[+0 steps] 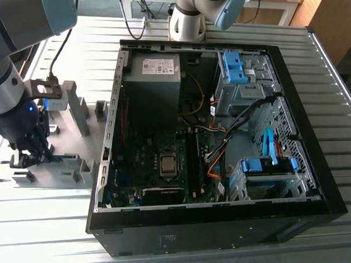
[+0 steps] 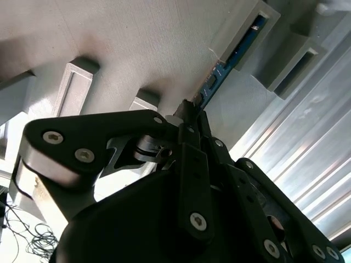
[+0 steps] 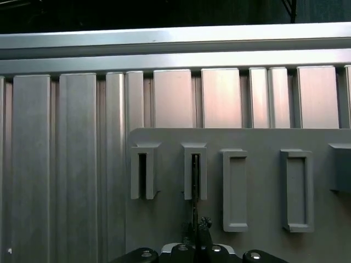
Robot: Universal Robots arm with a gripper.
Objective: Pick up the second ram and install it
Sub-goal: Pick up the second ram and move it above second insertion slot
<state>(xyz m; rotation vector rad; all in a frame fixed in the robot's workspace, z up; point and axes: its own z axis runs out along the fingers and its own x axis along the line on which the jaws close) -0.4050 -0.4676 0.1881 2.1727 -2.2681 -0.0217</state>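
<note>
The second ram (image 2: 219, 74) is a thin blue-green stick. One end of it sits in a grey slotted fixture block (image 2: 247, 33). In the first wrist view the ram (image 3: 194, 189) shows edge-on, running from its slot toward me. My gripper (image 2: 189, 109) is shut on the near end of the stick, fingers pressed together around it. In the exterior view the gripper (image 1: 31, 157) hangs low over the grey fixture plate (image 1: 64, 144) at that view's left, beside the open computer case (image 1: 210, 139).
The motherboard's dark memory slots (image 1: 193, 158) lie in the middle of the case, next to the processor socket (image 1: 168, 164). Another slotted block (image 3: 142, 172) and two closed grey blocks (image 3: 235, 189) stand on the plate. A second arm's base (image 1: 189, 21) stands behind the case on the ribbed aluminium table.
</note>
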